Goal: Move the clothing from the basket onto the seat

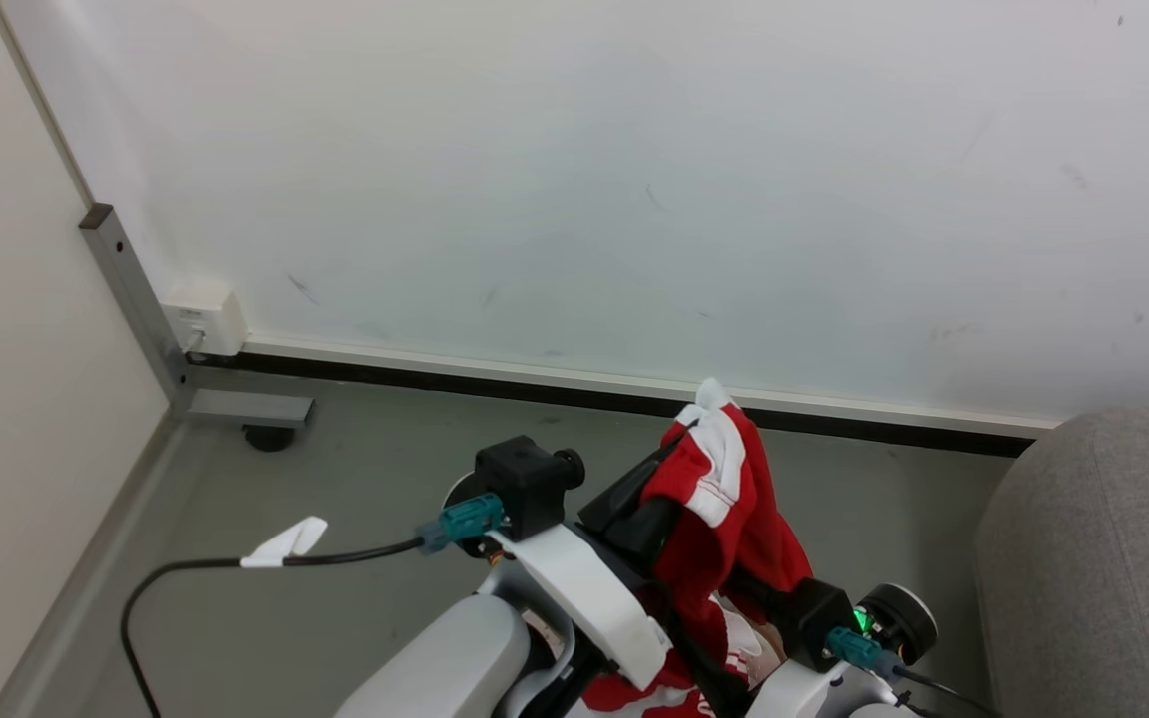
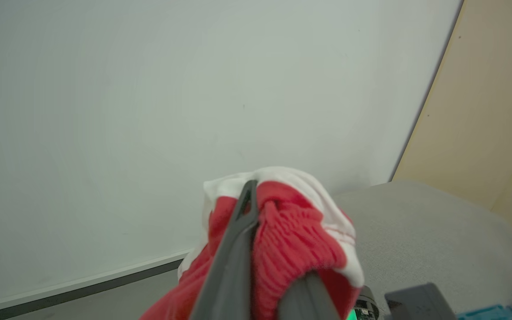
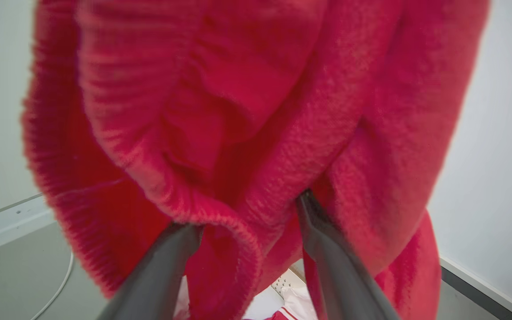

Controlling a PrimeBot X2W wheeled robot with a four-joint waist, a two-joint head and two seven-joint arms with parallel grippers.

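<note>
Clothing, red with white trim, hangs in the air before the white wall, left of the seat. My left jaws pinch its white-edged hem tight. My right jaws stand apart, buried in folds; whether they grip, I cannot tell.

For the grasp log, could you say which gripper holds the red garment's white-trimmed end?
The left gripper: it pinches the red garment at its white trim; the right gripper's fingers meet only red fabric.
</note>
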